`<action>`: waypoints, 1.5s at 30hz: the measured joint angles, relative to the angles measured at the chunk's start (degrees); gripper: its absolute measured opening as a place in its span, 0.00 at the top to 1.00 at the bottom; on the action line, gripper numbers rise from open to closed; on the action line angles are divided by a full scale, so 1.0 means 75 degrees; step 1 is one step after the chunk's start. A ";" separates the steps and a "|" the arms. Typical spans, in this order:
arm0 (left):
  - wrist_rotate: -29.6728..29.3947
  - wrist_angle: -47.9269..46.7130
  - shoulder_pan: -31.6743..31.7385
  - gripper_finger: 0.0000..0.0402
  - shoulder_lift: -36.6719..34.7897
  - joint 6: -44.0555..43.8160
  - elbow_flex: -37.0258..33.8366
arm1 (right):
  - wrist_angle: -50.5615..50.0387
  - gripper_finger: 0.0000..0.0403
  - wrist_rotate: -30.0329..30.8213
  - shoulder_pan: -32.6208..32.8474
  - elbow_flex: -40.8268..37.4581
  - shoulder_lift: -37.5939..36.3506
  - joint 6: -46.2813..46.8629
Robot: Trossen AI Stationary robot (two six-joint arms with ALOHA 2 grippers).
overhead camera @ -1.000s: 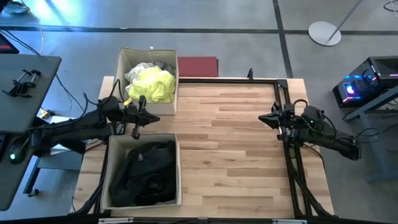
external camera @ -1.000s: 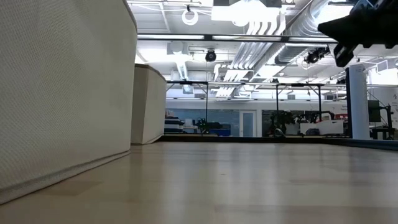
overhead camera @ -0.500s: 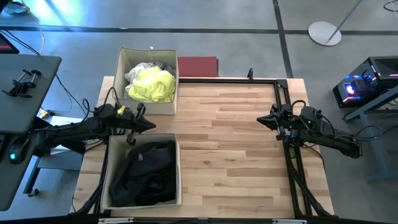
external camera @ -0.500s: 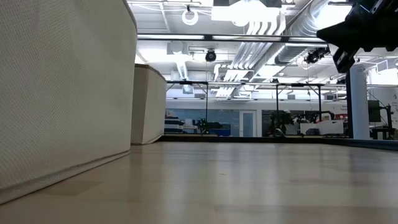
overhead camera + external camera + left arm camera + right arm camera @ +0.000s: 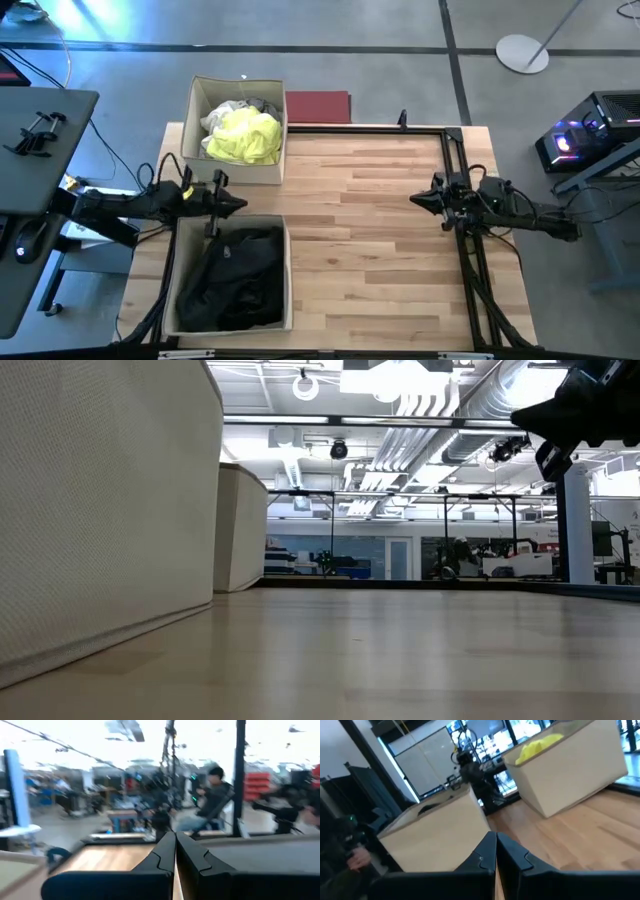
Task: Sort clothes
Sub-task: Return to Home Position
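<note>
Both pinched together: left pincer [image 5: 236, 203] between beige boxes [image 5: 286, 280], right pincer [image 5: 416, 200] above table [image 5: 370, 260].

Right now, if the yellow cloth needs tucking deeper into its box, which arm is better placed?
Left. The left gripper hangs just beside the box holding the yellow cloth. The right gripper sits across the table, far from it.

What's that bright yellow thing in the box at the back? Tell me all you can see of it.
A neon yellow garment: soft, crumpled fabric bunched in a loose heap, filling much of the beige box at the far left corner of the table. It partly covers a white garment and peeks above the rim. A dark grey garment also touches it.
</note>
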 joint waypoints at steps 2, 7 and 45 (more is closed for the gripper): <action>-0.0151 0.0528 0.0091 1.00 -0.0017 0.0016 -0.0187 | 0.0077 1.00 0.0010 0.0091 -0.0182 -0.0002 -0.0003; -0.0171 0.1250 0.0329 1.00 -0.0011 0.0050 0.0100 | 0.0212 1.00 0.0211 0.0127 -0.0502 0.0001 -0.0026; 0.1260 -0.2482 0.3402 1.00 0.0065 -0.0567 0.0461 | 0.0991 1.00 0.0000 0.0126 -0.0507 -0.0002 -0.0137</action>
